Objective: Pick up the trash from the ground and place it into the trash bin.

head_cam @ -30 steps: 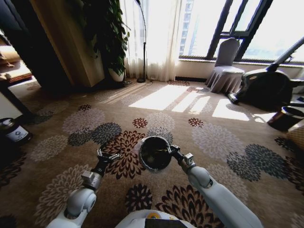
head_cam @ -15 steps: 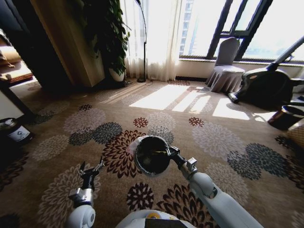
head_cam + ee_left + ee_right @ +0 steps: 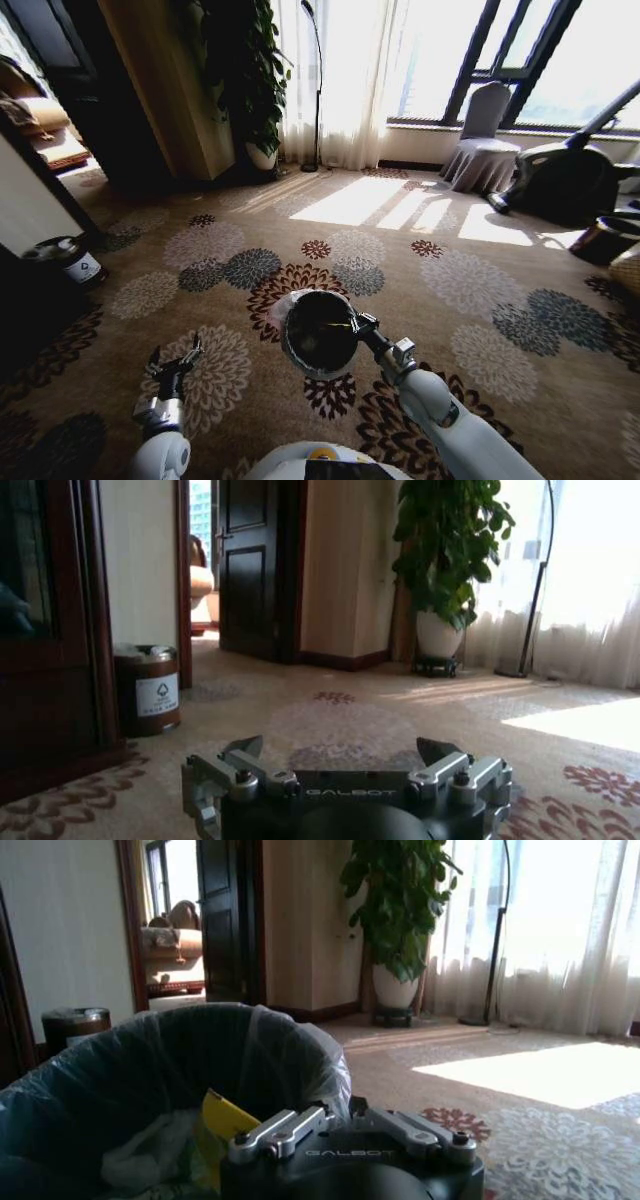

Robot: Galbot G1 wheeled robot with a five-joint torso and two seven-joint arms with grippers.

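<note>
Lower now, left gripper fingers wide; right gripper clamps trash bin.

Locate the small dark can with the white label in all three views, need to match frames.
Head view: dark can at far left, on the carpet by the dark cabinet.
Left wrist view: dark can beside that cabinet, beyond the open left claw.
Right wrist view: dark can past the rim of the trash bin that the right claw grips.
Shared landmark: the potted plant, in all three.
</note>
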